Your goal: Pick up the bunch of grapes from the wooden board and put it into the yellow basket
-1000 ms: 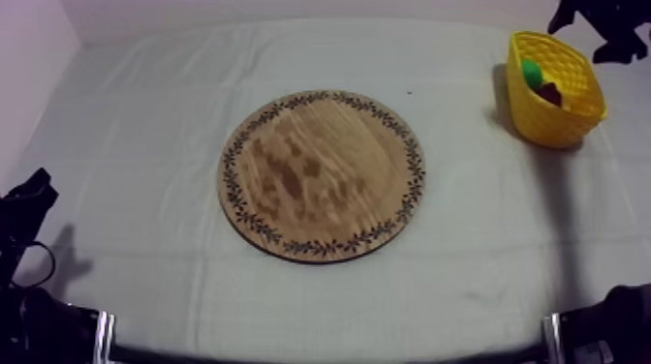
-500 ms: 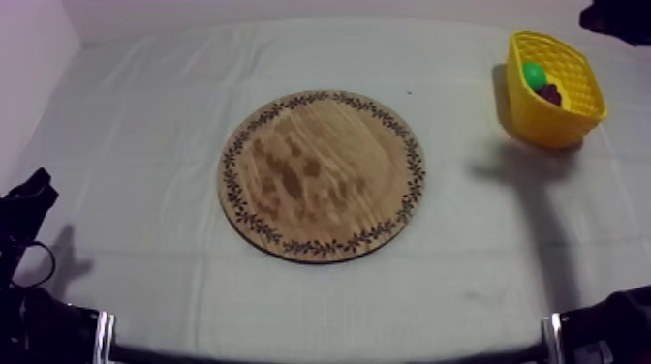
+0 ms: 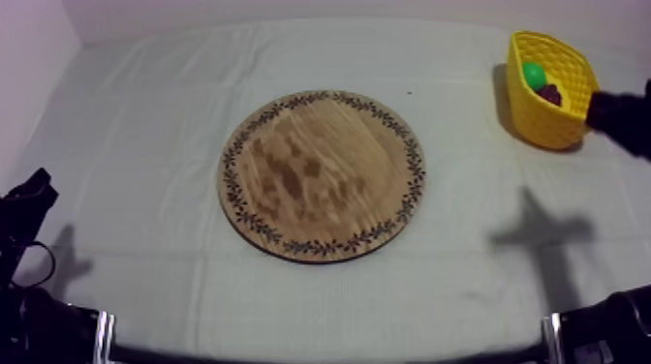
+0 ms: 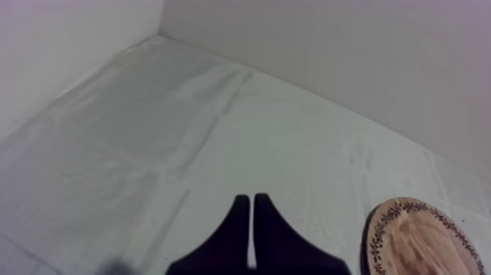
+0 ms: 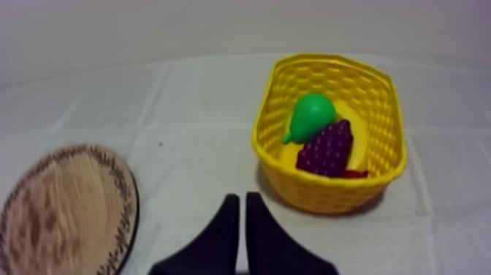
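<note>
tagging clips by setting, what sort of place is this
Likely a robot lab test setup, not a home: plain grey-white cloth, bare walls, toy grapes and pear in a yellow basket, the right claw facing it.

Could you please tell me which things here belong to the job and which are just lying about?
Job:
bunch of grapes, already in the yellow basket
wooden board, bare

Lying about:
pear, in the basket beside the grapes

A bare robot test bench: cloth-covered table (image 3: 136,155), plain white walls (image 4: 351,51), toy fruit (image 5: 326,148) in a yellow basket (image 5: 321,196).
</note>
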Controlling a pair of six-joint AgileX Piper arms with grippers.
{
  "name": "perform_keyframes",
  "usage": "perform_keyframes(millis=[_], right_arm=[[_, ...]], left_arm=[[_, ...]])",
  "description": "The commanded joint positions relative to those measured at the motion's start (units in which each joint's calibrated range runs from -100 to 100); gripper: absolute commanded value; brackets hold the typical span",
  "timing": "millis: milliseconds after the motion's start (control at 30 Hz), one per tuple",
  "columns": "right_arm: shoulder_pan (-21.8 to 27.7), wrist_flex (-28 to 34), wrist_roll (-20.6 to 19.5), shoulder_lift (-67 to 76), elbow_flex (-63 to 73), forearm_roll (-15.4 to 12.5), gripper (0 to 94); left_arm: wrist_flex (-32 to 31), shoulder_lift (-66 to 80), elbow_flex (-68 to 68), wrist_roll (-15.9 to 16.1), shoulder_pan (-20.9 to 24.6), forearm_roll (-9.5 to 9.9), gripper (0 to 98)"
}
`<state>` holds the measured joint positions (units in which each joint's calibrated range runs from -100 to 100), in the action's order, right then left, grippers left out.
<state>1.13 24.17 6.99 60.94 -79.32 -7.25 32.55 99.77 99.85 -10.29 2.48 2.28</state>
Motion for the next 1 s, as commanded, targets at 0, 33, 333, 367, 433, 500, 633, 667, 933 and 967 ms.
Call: perform_keyframes(millis=[0,33,333,367,433,500,633,667,933,967], right_arm=[[0.1,-1.3,6.1,6.7,-10.5,-3.2,0.5],[0.0,-1.4,7.3,8.6,-12.2,-4.3,0.5],[-1.5,5.0,1.3,23.9,-20.0,0.2,0.5],[-1.6,6.7,-0.2,25.3,-20.2,1.1,0.5],[-1.6,9.6,-2.1,27.8,-20.3,2.7,0.5],[-1.6,11.1,-1.9,29.6,-20.3,4.2,0.5],[-0.4,11.9,2.1,31.8,-20.3,5.3,0.5],[0.0,12.0,3.0,32.4,-20.3,5.4,0.5],[0.4,12.6,4.5,34.6,-20.3,5.6,0.5],[0.4,12.6,4.4,34.6,-20.3,5.6,0.5]], left_arm=[[0.0,0.0,0.0,0.0,0.0,-0.01,0.0],[0.0,0.0,0.0,0.0,0.0,-0.01,0.0],[0.0,0.0,0.0,0.0,0.0,-0.01,0.0],[0.0,0.0,0.0,0.0,0.0,-0.01,0.0],[0.0,0.0,0.0,0.0,0.0,-0.01,0.0],[0.0,0.0,0.0,0.0,0.0,-0.01,0.0],[0.0,0.0,0.0,0.0,0.0,-0.01,0.0],[0.0,0.0,0.0,0.0,0.0,-0.01,0.0],[0.0,0.0,0.0,0.0,0.0,-0.01,0.0],[0.0,0.0,0.0,0.0,0.0,-0.01,0.0]])
